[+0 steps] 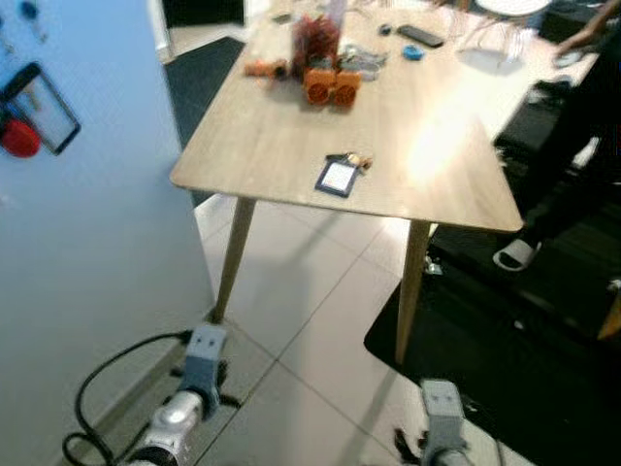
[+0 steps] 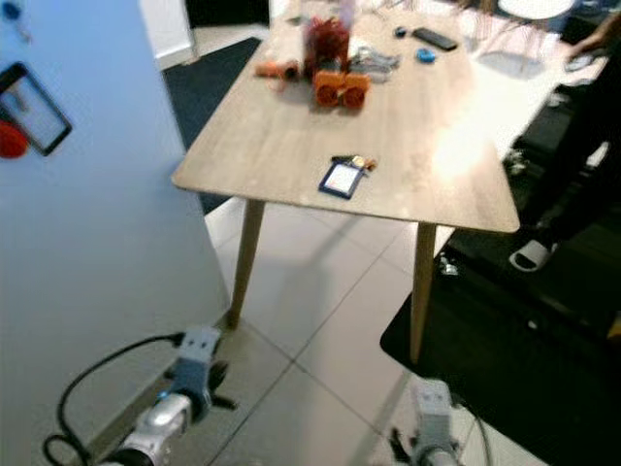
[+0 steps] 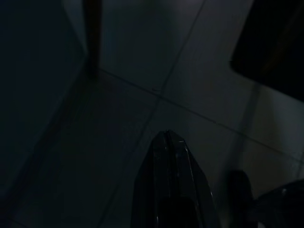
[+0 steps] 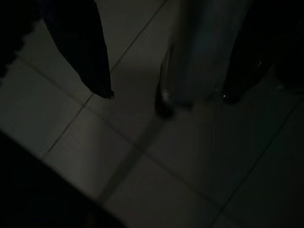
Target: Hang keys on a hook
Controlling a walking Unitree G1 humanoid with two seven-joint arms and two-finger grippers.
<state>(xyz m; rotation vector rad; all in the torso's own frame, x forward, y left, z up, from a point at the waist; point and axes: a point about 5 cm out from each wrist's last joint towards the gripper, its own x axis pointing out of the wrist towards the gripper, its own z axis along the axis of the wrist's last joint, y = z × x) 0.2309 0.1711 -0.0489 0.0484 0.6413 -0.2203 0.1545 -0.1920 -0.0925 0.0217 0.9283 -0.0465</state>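
I've got the keys [image 1: 351, 161] on the table [image 1: 272, 146], close to its near edge, roughly midway between the two near corners, with a flat blue tag [image 1: 337, 179] touching them on the near side. Both arms hang idle over the floor tiles: left gripper [image 3: 167, 137] fingers pressed together, right gripper [image 4: 166, 95] spread wide. Bunch looks light and loose, metal on smooth wood, so I expect it to skid if nudged; tag looks thin and stiff, hard to pinch flat. I'd grab the clump at the ring end. Long axis runs from the tag toward the far right corner, keys at the far end. Hooks sit on the blue wall [image 1: 97, 243] at left.
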